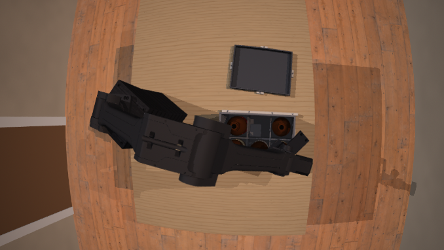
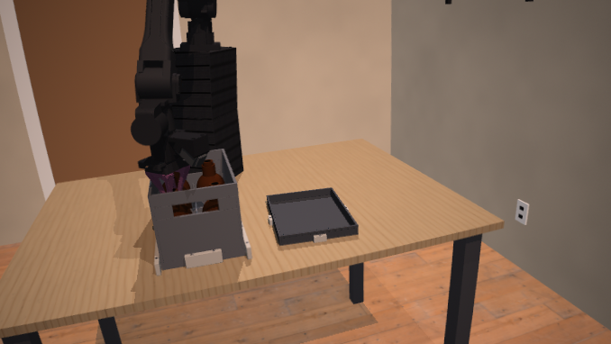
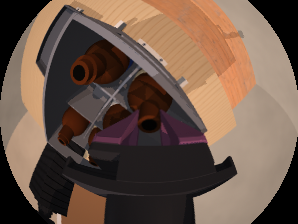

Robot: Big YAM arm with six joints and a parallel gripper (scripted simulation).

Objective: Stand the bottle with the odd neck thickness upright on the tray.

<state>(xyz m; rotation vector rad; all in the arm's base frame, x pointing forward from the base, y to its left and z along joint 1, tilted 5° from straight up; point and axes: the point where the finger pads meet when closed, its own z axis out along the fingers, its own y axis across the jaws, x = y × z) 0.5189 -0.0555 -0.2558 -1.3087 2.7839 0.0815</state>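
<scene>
My gripper points down into the grey crate. Its purple fingers are shut on the neck of a brown bottle, which stands in an end compartment. Another bottle stands beside it, across a divider. A third bottle stands in the corner nearer the tray and the arm's base. The other two bottles are partly hidden by the arm and gripper. A difference in neck thickness cannot be made out. The black tray is empty.
The crate's middle compartment on the tray side holds no bottle. Crate walls and dividers stand close around the fingers. The arm reaches over the crate from its dark ribbed stand. The tray lies beside the crate.
</scene>
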